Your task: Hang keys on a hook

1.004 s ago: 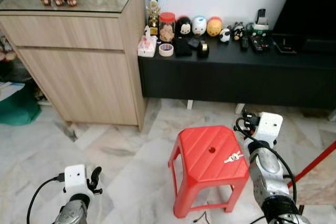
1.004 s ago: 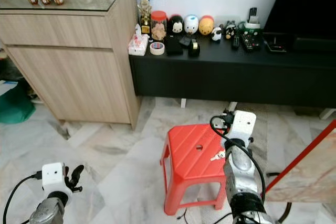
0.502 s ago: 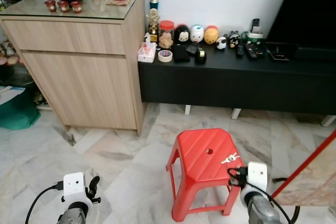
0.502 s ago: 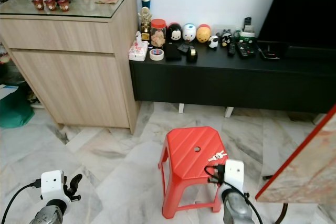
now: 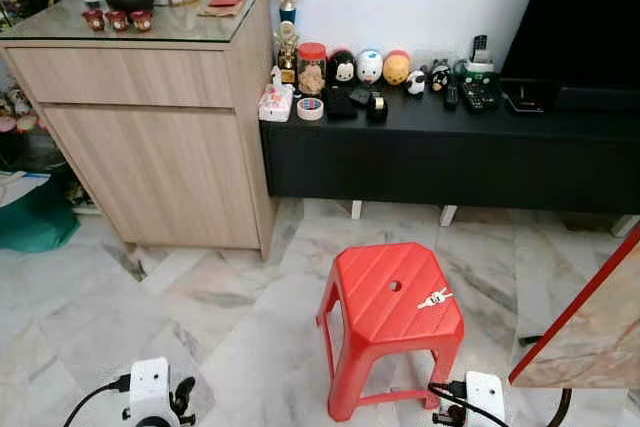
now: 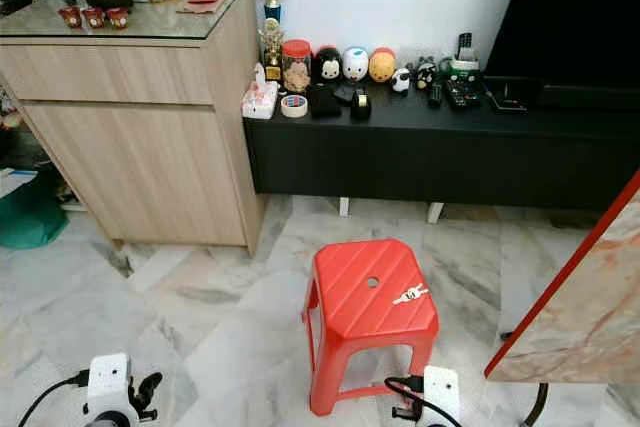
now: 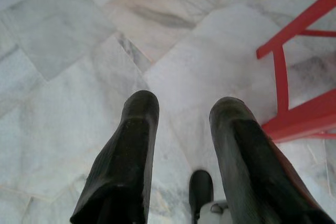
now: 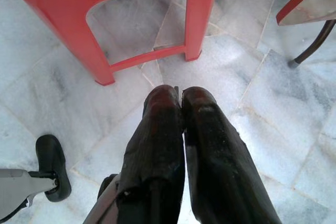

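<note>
Red stool (image 5: pixel 392 299) stands on the marble floor (image 5: pixel 210 297) in front of the black TV table (image 5: pixel 450 137), with the keys (image 5: pixel 434 298) lying untouched near its right edge. Both arms hang low beside the stool: left claw (image 7: pixel 181 116) fingers apart, right claw (image 8: pixel 181 103) pressed closed on nothing. Risks: no hook I can make out, and a closed right claw could knock the keys off the stool.

- The red stool (image 5: pixel 393 302) stands on the marble floor (image 5: pixel 200 317).
- The keys (image 5: pixel 433 298) lie on the stool's top, near its right edge.
- Behind the stool is a black cabinet (image 5: pixel 450 152); a wooden cabinet (image 5: pixel 150 137) stands behind-left.
</note>
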You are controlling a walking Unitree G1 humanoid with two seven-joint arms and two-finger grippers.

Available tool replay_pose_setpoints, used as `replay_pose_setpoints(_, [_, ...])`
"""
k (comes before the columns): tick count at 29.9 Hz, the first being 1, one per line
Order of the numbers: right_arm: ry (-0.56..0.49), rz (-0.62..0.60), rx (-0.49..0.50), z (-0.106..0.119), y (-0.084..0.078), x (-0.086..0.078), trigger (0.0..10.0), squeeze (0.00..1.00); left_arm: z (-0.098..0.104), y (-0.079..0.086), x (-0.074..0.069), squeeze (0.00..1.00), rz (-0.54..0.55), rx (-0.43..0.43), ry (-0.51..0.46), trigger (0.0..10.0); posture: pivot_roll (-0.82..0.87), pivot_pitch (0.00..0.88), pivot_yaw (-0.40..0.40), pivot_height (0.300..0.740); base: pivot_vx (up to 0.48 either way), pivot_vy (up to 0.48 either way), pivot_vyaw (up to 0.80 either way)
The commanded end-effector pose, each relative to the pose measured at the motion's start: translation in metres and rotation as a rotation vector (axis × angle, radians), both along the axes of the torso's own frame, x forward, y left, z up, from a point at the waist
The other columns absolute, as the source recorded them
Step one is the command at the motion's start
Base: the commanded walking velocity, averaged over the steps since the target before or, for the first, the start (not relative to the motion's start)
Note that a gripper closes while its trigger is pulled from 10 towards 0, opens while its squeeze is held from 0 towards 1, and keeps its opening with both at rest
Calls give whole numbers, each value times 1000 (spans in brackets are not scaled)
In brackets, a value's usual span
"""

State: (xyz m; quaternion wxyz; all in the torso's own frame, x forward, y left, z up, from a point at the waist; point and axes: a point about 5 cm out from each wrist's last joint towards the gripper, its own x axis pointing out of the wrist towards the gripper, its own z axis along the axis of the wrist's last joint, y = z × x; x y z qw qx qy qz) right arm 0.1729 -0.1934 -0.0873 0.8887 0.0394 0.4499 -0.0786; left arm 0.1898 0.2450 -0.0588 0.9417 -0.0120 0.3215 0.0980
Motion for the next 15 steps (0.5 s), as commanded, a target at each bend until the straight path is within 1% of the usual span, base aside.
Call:
replay_pose_setpoints(1, [2, -11, -2, 1, -9, -1, 10000, 0, -8, -3, -9, 0, -6, -2, 65, 10000, 19, 0, -11, 740, 0, 0, 0])
replay_pose_setpoints(2, [4, -15, -3, 1, -13, -2, 10000, 0, -8, -4, -10, 0, -7, -1, 73, 10000, 19, 0, -11, 740, 0, 0, 0])
replay_pose_setpoints(3, [4, -15, -3, 1, -13, -2, 10000, 0, -8, -4, -10, 0, -7, -1, 73, 10000, 19, 0, -11, 740, 0, 0, 0])
replay_pose_setpoints(4, [13, -26, -7, 1, -23, -6, 10000, 0, -10, -5, -11, 0, -11, -2, 86, 10000, 18, 0, -9, 740, 0, -296, 0])
replay_pose_setpoints(6, [27, -42, -15, 1, -37, -13, 10000, 0, -11, -5, -14, 0, -10, -5, 100, 10000, 15, 0, -10, 740, 0, -332, 0])
replay_pose_setpoints(8, [43, -57, -22, 1, -46, -19, 10000, 0, -13, -5, -16, 0, -5, -7, 112, 10000, 17, 0, -13, 740, 0, -336, 0])
replay_pose_setpoints(10, [47, -58, -23, 1, -47, -21, 10000, 0, -13, -5, -16, 0, -5, -7, 114, 10000, 17, 0, -13, 740, 0, -334, 0])
replay_pose_setpoints(11, [62, -55, -18, -3, -40, -25, 10000, 0, -14, -4, -18, 0, -2, -10, 123, 10000, 20, 0, -14, 740, 0, -334, 0])
replay_pose_setpoints(12, [62, -55, -18, -3, -40, -25, 10000, 0, -14, -4, -18, 0, -2, -10, 123, 10000, 20, 0, -14, 740, 0, -334, 0])
replay_pose_setpoints(13, [76, -49, -11, -6, -31, -28, 10000, 0, -15, -4, -20, 0, -1, -12, 131, 10000, 22, 0, -15, 740, 0, -341, 0])
replay_pose_setpoints(15, [79, -47, -10, -7, -29, -28, 10000, 0, -15, -4, -20, 0, -2, -11, 133, 10000, 23, 0, -15, 740, 0, -341, 0])
